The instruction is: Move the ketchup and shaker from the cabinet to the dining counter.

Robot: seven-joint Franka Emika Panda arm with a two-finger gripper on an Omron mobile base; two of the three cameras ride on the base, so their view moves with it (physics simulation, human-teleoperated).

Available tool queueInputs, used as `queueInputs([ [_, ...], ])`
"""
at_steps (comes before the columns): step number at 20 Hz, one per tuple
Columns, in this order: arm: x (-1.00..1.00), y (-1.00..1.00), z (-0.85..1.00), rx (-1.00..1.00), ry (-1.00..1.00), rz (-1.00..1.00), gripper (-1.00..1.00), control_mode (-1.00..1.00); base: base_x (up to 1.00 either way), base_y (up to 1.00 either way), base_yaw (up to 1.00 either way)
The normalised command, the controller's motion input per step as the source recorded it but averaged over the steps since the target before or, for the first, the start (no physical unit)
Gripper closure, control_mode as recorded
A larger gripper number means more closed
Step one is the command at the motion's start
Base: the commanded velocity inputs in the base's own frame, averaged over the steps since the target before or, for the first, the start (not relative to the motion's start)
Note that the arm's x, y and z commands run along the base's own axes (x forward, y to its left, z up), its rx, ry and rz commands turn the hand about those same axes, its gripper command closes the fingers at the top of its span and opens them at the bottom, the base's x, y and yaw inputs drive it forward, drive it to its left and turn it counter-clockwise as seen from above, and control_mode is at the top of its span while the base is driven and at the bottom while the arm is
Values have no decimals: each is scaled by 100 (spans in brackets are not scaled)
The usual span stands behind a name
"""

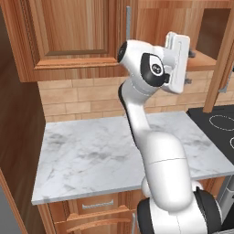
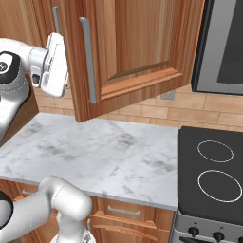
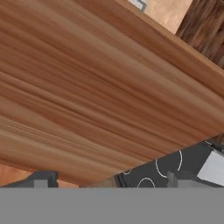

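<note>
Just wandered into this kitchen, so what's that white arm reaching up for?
The robot arm has raised its hand to the wooden wall cabinet, whose door stands swung open over the small marble counter. Its jaws are wide open and hold nothing. The hand camera looks close along a wooden board, with the black stovetop beyond. No bottle or shaker can be made out yet.

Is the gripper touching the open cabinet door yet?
Cannot tell. The hand view has the gripper open, close against the cabinet door, but no view shows contact or gap plainly.
</note>
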Motion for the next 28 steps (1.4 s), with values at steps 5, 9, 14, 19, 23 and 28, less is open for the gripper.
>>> queueInputs([
  [5,35,-12,-28,0,-35,-19,-100,-100,0,0,0],
  [9,12,-24,-24,0,-36,-14,-100,-100,0,0,0],
  [14,-7,-42,-20,0,-36,-7,-100,-100,0,0,0],
  [19,-39,-53,-10,0,-31,-5,-100,-100,0,0,0],
  [23,-48,-60,-1,0,-27,-2,-100,-100,0,0,0],
  [28,-44,-59,0,0,-20,-7,-100,-100,0,0,0],
])
